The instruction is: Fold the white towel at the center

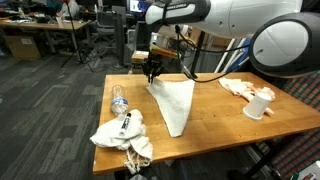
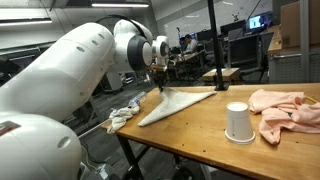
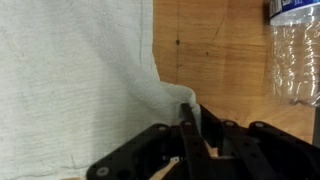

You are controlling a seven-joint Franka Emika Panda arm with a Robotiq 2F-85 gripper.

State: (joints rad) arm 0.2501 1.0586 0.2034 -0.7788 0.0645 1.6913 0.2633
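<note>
**Hand pinches a corner of the towel**

The black robot hand [image 3: 190,128] is drawn narrow, its fingers closed on one corner of the white fabric towel [image 3: 75,80]. In the wrist view the cloth bunches into a small fold right where the fingers meet.

In both exterior views the towel [image 1: 173,106] [image 2: 178,102] lies near the middle of the light brown wooden worktop [image 1: 215,122] [image 2: 200,142]. The pinched corner is pulled up to a peak under the hand [image 1: 152,75] [image 2: 160,85], and the rest lies flat.

A clear plastic bottle [image 1: 119,100] [image 3: 296,50] lies beside the towel, with bare wood between them. A crumpled white cloth [image 1: 122,135] [image 2: 124,115] sits at the worktop's edge near the bottle. Well apart, at the other end, a white cup [image 1: 258,104] [image 2: 238,122] stands just beside a rumpled pink cloth [image 1: 238,86] [image 2: 285,108].
</note>
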